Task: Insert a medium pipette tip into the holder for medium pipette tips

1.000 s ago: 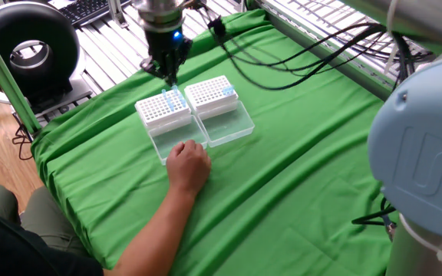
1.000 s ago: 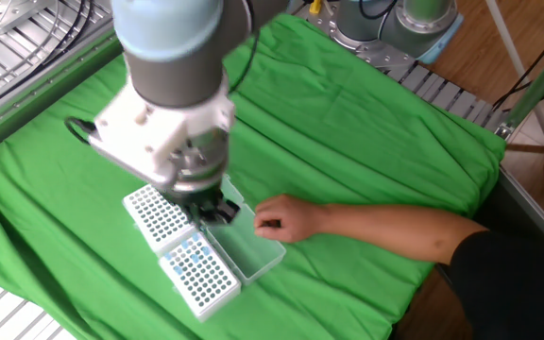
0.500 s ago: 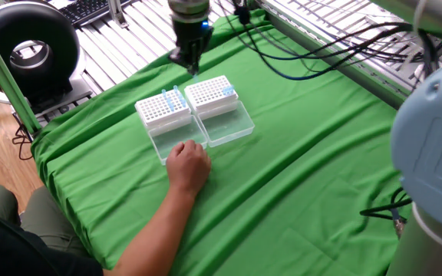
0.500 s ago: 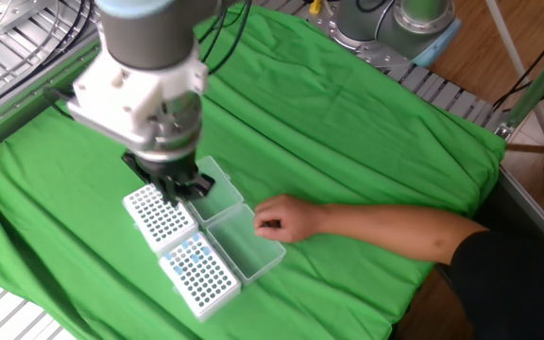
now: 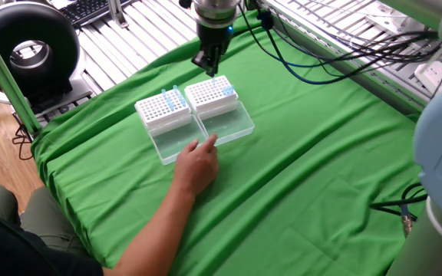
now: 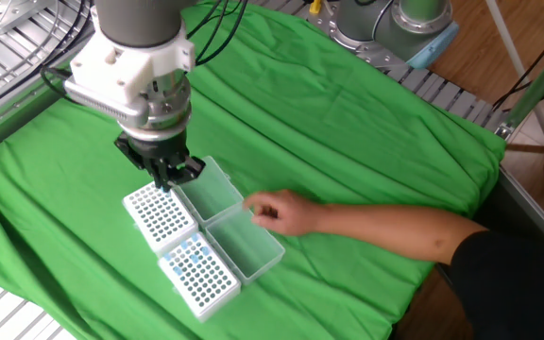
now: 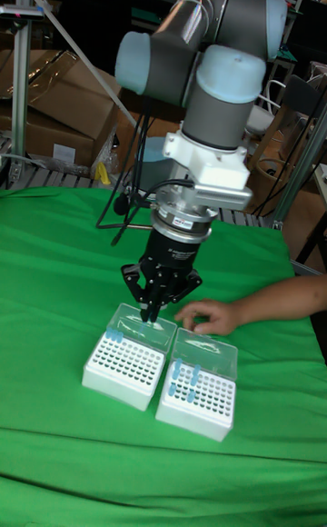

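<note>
Currently the step in hand appears to be positioning over the target rack. The gripper [image 7: 148, 312] hangs point-down above the far edge of one of two white racks standing side by side on the green cloth [image 5: 305, 153]. Its fingers are drawn together to a point; whether a tip is pinched between them cannot be made out.

The rack under the gripper, on the right in one fixed view, is judged to be the holder [image 5: 211, 93]. It shows a few blue tips at one corner. The second rack [image 5: 162, 111], touching it on the left, carries a cluster of blue tips. Both clear lids lie open on the near side. A person's hand [image 5: 198, 163] rests at the near edge of the lids.

The next move calls for:
- centring the fingers over a free hole;
- a straight vertical descent;
- clearance from the hand.
</note>
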Robot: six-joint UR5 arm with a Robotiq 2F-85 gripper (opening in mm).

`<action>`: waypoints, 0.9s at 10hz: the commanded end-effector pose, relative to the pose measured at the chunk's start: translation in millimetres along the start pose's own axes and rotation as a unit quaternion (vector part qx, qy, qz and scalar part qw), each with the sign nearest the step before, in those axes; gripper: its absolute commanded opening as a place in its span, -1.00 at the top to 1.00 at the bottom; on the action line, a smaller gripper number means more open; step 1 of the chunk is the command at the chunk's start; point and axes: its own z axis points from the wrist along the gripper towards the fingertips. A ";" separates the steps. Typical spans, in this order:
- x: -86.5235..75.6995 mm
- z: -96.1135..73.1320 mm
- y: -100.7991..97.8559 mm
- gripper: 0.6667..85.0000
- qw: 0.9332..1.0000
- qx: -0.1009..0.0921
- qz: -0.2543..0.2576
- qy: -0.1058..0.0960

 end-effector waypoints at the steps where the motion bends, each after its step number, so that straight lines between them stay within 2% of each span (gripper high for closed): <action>1: 6.9 8.4 -3.8 0.99 1.000 -0.011 0.001 -0.009; 9: 3.8 15.2 -6.6 0.99 1.000 -0.011 -0.003 -0.019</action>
